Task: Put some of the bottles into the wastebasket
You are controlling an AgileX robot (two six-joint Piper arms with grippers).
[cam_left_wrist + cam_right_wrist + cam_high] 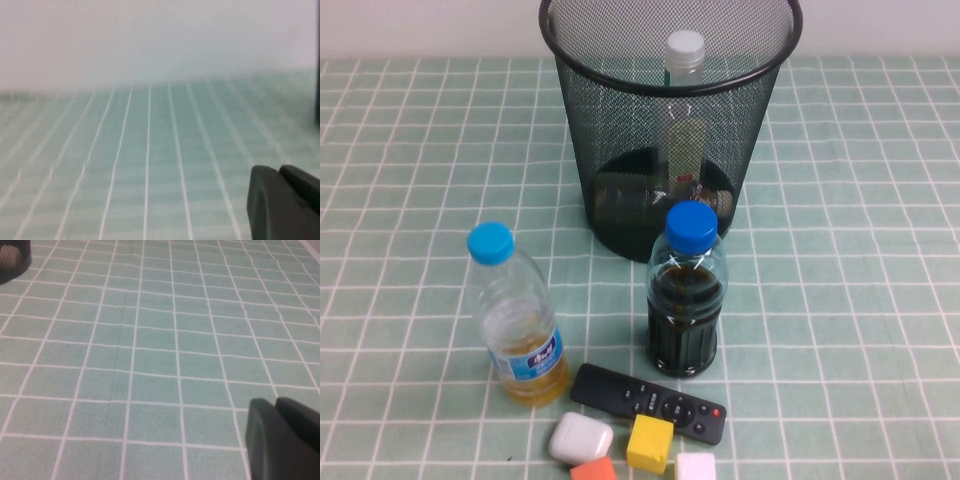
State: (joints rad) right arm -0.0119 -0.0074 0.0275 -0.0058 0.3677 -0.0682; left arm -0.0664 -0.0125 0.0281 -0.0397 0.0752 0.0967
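- Tall bottle (pixel 684 100), white cap, upright inside wastebasket (pixel 670 150), leaning toward far wall; squat bottle (pixel 705 195) apparently low in bin behind mesh, hard to make out.
- Task looks about done; remaining step likely just parking both arms well apart from bin.
- Left gripper (pixel 285 202): out of high view, only a dark finger piece visible over bare table (pixel 150 175); open/closed – can't tell.
- Right gripper (pixel 285 437): same, low over tablecloth, bin edge (pixel 12 260) far off; state – can't tell.
- Blue-capped dark bottle (pixel 685 295) just in front of bin, yellow-liquid bottle (pixel 520 320) to its left; leave both, plus remote (pixel 650 402) & blocks.
- If retracting, keep paths wide of dark bottle – tall, prob. tips easily.
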